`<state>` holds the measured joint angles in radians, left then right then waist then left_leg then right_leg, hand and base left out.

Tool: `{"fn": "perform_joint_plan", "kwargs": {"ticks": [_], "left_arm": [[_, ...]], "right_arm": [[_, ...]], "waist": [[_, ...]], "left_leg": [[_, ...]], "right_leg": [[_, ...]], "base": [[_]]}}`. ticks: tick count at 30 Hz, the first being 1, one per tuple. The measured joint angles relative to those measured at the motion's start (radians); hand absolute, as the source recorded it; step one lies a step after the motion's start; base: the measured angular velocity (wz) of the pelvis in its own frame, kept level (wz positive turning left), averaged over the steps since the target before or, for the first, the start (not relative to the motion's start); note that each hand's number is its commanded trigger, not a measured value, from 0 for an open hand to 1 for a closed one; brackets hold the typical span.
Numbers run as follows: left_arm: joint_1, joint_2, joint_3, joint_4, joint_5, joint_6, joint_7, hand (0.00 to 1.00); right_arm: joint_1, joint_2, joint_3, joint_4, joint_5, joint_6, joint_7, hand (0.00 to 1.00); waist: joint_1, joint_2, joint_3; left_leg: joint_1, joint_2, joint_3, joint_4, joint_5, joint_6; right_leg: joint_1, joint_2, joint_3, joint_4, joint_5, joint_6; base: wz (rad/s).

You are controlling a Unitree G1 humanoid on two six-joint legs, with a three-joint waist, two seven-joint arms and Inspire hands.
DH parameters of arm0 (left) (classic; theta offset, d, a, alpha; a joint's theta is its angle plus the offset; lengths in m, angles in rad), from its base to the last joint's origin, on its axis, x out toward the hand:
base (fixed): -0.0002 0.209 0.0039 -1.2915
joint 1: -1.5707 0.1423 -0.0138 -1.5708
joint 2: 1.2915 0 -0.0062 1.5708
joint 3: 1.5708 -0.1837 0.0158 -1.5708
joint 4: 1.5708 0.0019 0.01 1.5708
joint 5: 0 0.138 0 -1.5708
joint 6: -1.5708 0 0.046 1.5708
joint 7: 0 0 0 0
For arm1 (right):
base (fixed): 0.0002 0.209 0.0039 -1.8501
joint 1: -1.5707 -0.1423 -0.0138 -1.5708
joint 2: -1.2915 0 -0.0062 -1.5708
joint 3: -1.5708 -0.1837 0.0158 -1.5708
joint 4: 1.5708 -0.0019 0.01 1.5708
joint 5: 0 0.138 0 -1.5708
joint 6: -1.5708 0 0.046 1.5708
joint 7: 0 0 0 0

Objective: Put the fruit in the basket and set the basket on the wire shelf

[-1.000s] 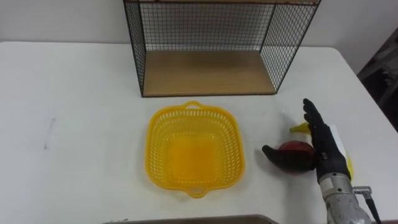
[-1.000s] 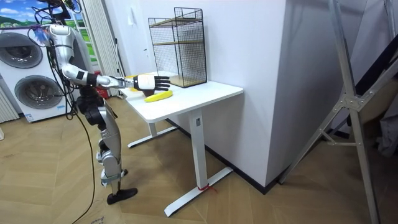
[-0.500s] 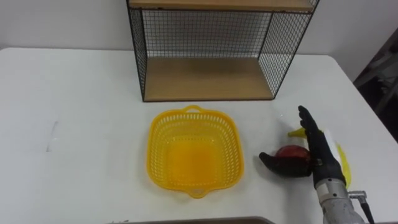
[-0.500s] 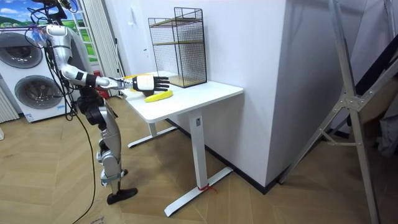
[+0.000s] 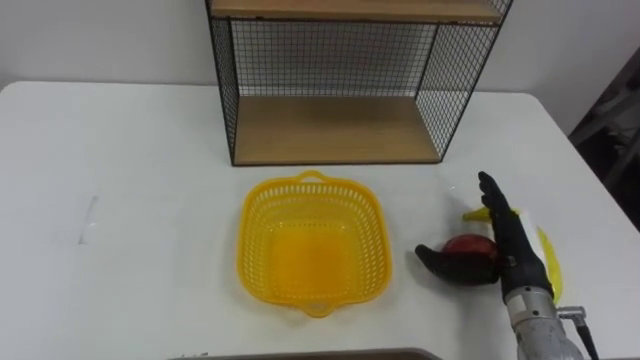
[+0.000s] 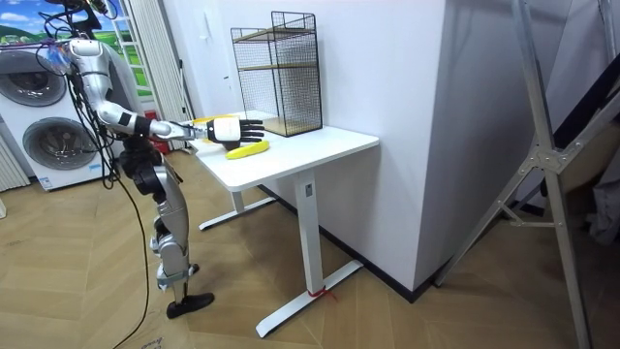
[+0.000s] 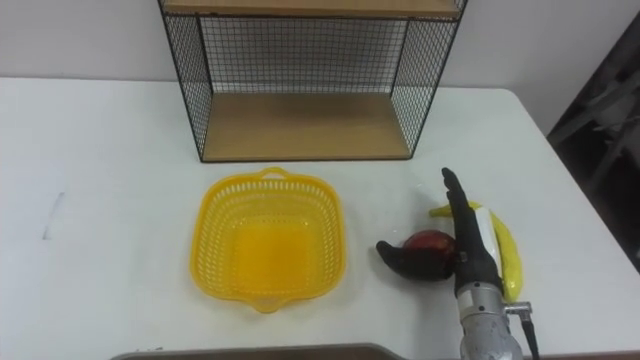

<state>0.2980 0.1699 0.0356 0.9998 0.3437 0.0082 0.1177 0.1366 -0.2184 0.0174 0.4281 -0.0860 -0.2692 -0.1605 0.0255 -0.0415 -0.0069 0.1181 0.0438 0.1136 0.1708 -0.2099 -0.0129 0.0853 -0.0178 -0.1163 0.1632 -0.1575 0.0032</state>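
A white bench (image 5: 120, 180), wire shelf (image 5: 330, 125) behind, yellow basket (image 5: 256, 215) empty. The right robot hand (image 5: 516, 250) rests against the red fruit (image 5: 468, 255) — fingers straight, thumb spread, nothing clamped. Room view: banana (image 6: 247, 149) just beside it. Right eye view: an off-centre squeeze may roll the fruit away.

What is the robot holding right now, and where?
Nothing gripped: the right hand is open against the apple, thumb at its near left side, straight fingers along its right.
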Motion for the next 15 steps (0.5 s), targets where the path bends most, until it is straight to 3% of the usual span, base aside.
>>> {"fn": "perform_joint_plan", "kwargs": {"ticks": [8, 15], "left_arm": [[-0.001, 0.0, 0.0, 0.002, 0.001, 0.015, 0.01, 0.0], [-0.006, 0.0, 0.002, 0.001, 0.009, 0.015, 0.03, 0.0]], "right_arm": [[0.001, 0.025, -0.01, 0.006, 0.008, -0.001, 0.004, 0.0], [0.003, 0.03, -0.012, 0.027, 0.04, -0.004, 0.01, 0.0]], "waist": [[-0.024, 0.002, -0.0042], [-0.024, -0.002, -0.0096]], "left_leg": [[-0.004, 0.0, -0.007, 0.002, 0.0, 0.0], [-0.002, -0.001, -0.006, -0.001, 0.0, 0.0]], "right_leg": [[0.004, -0.001, -0.013, -0.011, 0.004, 0.0], [0.005, -0.001, -0.012, -0.011, 0.004, 0.0]], "base": [[0.02], [0.0]]}}
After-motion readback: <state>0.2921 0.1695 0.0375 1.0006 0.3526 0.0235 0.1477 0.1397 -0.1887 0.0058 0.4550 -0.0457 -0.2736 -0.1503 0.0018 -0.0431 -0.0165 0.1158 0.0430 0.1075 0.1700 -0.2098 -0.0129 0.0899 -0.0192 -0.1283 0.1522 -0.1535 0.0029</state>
